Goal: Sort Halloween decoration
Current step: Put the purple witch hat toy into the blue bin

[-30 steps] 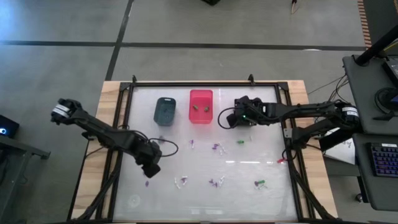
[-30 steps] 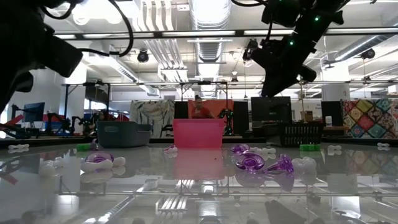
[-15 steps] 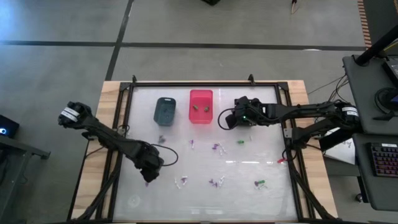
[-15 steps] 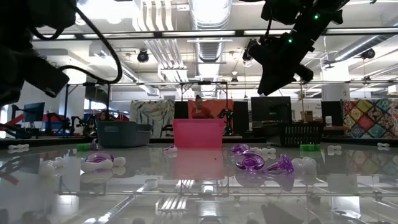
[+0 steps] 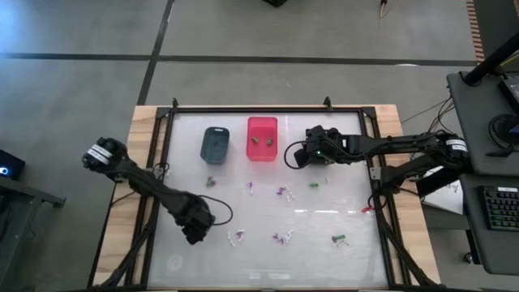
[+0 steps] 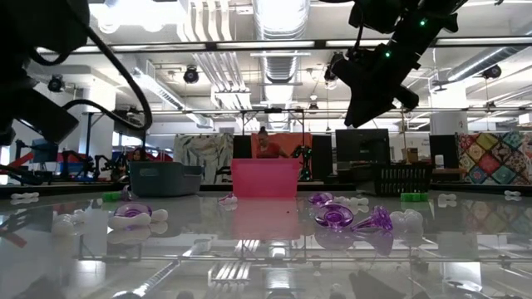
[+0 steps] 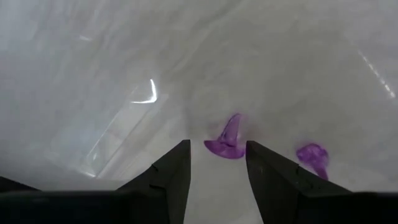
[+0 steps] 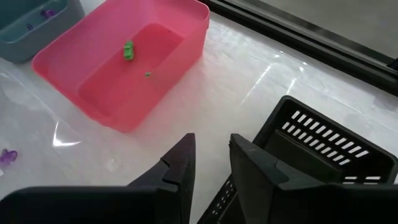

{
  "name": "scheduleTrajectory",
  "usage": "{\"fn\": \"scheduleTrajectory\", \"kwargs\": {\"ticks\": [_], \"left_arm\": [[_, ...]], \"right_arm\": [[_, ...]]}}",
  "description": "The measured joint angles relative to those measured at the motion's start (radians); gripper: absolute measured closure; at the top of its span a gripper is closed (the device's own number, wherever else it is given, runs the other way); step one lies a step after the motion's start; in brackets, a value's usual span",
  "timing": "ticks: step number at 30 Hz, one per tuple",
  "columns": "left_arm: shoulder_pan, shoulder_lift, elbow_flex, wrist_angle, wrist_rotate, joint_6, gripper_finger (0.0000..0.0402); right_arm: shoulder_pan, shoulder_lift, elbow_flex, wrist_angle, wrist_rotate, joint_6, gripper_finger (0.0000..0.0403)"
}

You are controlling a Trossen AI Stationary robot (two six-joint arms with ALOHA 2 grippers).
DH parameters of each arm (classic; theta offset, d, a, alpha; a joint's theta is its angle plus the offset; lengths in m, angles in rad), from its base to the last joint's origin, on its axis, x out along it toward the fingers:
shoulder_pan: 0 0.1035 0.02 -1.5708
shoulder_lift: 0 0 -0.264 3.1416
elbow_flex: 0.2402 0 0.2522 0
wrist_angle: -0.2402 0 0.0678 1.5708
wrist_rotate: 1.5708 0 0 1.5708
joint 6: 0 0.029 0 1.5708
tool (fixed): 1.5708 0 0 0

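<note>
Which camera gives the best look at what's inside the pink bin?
The right wrist view: it looks down into the pink bin and shows a green trinket on its floor. The high view shows only small dark specks inside. The low view shows just the bin's side wall. The left wrist view doesn't show it.

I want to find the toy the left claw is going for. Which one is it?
Start at the blue-grey bin on the glass table, then follow the left arm toward the table's front. Its open claw points at a tiny purple witch hat. A rounder purple trinket lies beside it, but only the hat sits between the fingers.
</note>
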Motion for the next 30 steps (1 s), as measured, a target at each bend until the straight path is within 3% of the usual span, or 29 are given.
{"fn": "scheduleTrajectory", "kwargs": {"ticks": [6,15,25,30], "left_arm": [[-0.001,0.034,0.003,0.012,0.009,0.028,0.0296],[-0.002,0.015,-0.002,0.014,0.003,0.044,0.0391],[0.004,-0.035,-0.003,0.025,-0.012,0.104,0.0400],[0.024,-0.122,0.014,0.031,-0.092,0.149,0.0400]], "right_arm": [[0.000,0.000,0.000,0.000,-0.002,0.000,0.0315],[0.001,0.000,0.000,0.000,-0.002,0.000,0.0317],[0.006,0.000,0.000,-0.001,-0.002,-0.004,0.0314],[0.006,0.000,0.000,0.000,-0.002,-0.007,0.0320]]}}
